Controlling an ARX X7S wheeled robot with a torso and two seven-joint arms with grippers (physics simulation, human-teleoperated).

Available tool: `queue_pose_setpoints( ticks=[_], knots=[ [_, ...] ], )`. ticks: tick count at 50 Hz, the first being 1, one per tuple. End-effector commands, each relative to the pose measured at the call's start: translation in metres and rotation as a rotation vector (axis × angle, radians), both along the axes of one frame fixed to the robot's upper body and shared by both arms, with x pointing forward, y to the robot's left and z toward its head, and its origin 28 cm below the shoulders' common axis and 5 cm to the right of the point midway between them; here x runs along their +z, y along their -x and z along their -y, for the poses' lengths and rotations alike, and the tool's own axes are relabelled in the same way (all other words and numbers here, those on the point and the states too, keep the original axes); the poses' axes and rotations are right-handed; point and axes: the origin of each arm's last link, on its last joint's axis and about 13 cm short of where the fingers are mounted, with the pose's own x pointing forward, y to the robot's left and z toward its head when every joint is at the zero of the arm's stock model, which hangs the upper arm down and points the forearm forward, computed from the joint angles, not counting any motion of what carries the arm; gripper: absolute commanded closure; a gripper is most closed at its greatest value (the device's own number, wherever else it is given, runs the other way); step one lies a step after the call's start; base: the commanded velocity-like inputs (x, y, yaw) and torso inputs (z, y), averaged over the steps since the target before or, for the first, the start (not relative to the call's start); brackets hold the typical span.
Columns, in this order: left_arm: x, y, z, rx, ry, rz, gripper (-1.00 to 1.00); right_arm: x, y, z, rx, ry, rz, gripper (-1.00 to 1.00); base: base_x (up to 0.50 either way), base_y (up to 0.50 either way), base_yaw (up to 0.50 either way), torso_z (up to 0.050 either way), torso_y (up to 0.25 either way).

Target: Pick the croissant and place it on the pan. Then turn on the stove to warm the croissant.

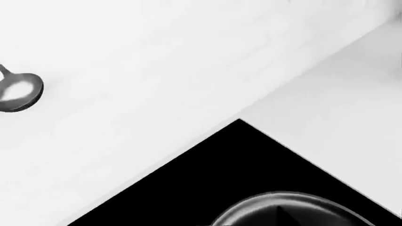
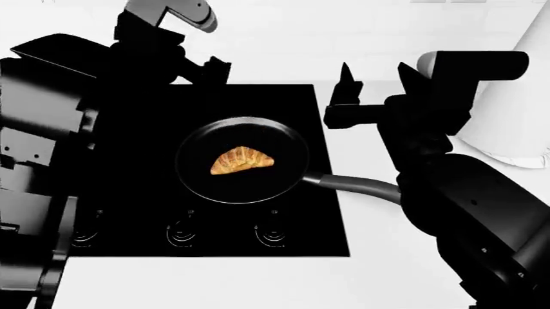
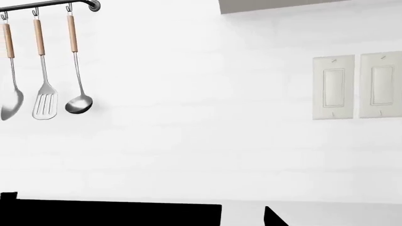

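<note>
The golden-brown croissant lies in the middle of the round black pan, apart from both grippers. The pan stands on the glossy black stove, its long grey handle pointing right under my right arm. Round dials line the stove's near edge. My right gripper hovers past the stove's far right corner with its fingers spread and nothing between them. My left gripper is a dark shape over the stove's far edge; its fingers are spread apart. The left wrist view holds the pan rim and a stove corner.
White counter surrounds the stove. On the back wall a rail carries a spoon, a spatula and a ladle; two wall switches sit to their right. A white rounded object lies at the counter's right.
</note>
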Motion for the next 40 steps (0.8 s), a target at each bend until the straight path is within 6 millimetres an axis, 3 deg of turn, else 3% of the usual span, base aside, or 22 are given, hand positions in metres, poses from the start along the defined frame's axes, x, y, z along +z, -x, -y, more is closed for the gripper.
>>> queue_pose_setpoints(
  ticks=[1, 14, 27, 40],
  knots=[
    [-0.005, 0.014, -0.014, 0.194, 0.154, 0.135, -1.00, 0.000, -0.003, -0.004, 0.008, 0.009, -0.002, -1.00, 0.00, 0.00, 0.00, 0.000, 0.000],
    [0.001, 0.039, -0.021, 0.299, 0.229, 0.259, -1.00, 0.001, -0.003, -0.004, 0.002, 0.003, 0.009, -1.00, -0.11, 0.00, 0.00, 0.000, 0.000],
    [0.001, 0.035, -0.026, 0.314, 0.254, 0.290, -1.00, 0.002, -0.003, -0.003, 0.000, 0.002, 0.012, -1.00, -0.34, 0.00, 0.00, 0.000, 0.000],
    [-0.002, 0.031, -0.027, 0.310, 0.254, 0.290, -1.00, -0.001, -0.003, -0.004, -0.001, 0.014, 0.012, -1.00, 0.00, 0.08, 0.00, 0.000, 0.000]
  ],
)
